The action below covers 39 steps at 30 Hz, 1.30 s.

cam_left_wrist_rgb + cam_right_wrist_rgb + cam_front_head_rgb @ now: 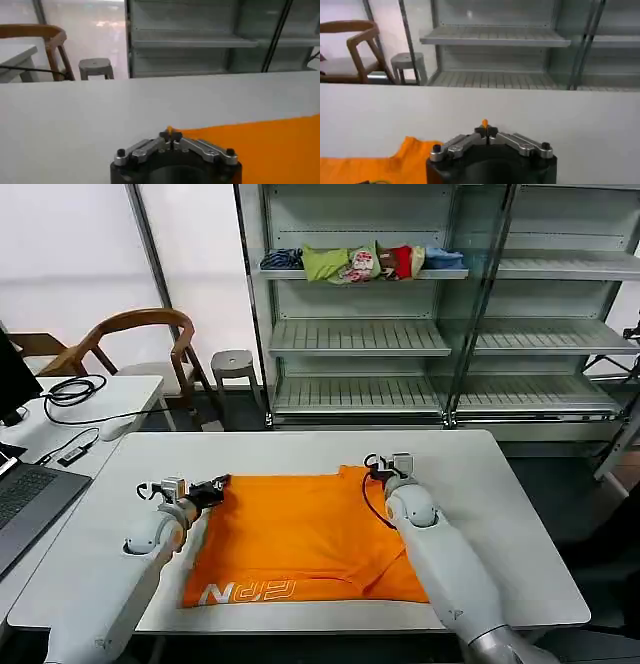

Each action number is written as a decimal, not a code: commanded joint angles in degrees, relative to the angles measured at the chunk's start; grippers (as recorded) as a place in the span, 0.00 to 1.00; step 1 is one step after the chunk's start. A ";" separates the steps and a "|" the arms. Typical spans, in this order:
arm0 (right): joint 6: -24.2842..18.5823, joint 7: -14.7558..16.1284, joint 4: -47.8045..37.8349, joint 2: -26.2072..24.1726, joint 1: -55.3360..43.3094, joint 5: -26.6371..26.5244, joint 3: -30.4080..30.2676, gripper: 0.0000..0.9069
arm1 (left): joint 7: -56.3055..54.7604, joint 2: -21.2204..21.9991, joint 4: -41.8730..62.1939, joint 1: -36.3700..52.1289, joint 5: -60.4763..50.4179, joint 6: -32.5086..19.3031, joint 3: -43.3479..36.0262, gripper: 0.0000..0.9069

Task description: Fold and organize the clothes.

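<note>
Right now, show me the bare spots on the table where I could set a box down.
Bare table: the far strip beyond the orange T-shirt, and the right end beside the right gripper. The left end is narrower, past the left gripper. The middle is crowded by shirt and arms.

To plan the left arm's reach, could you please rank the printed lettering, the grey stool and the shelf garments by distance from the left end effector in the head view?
From the left end effector, shut on the orange T-shirt's far left corner:
1. Pale lettering, on the shirt's near edge, towards the robot.
2. Grey stool, on the floor beyond the table.
3. Bunched garments, on the upper shelf, farthest back.
</note>
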State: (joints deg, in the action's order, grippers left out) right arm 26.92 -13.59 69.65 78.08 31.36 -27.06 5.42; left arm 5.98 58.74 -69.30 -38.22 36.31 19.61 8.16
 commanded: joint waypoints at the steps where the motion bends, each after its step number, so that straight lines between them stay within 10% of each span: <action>1: 0.25 -0.15 8.48 -1.72 3.41 -0.39 0.17 0.00 | -0.34 -1.51 -6.24 -3.26 1.29 -0.27 1.39 0.03; 39: 2.87 -1.80 36.85 -9.74 26.12 -0.78 5.11 0.00 | -0.37 -3.05 -27.61 -27.31 1.39 -1.05 14.53 0.03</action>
State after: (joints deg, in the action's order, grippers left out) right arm 29.66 -15.33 101.29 69.09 52.17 -28.01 9.74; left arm 5.41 55.54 -91.84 -58.85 38.13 18.95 19.78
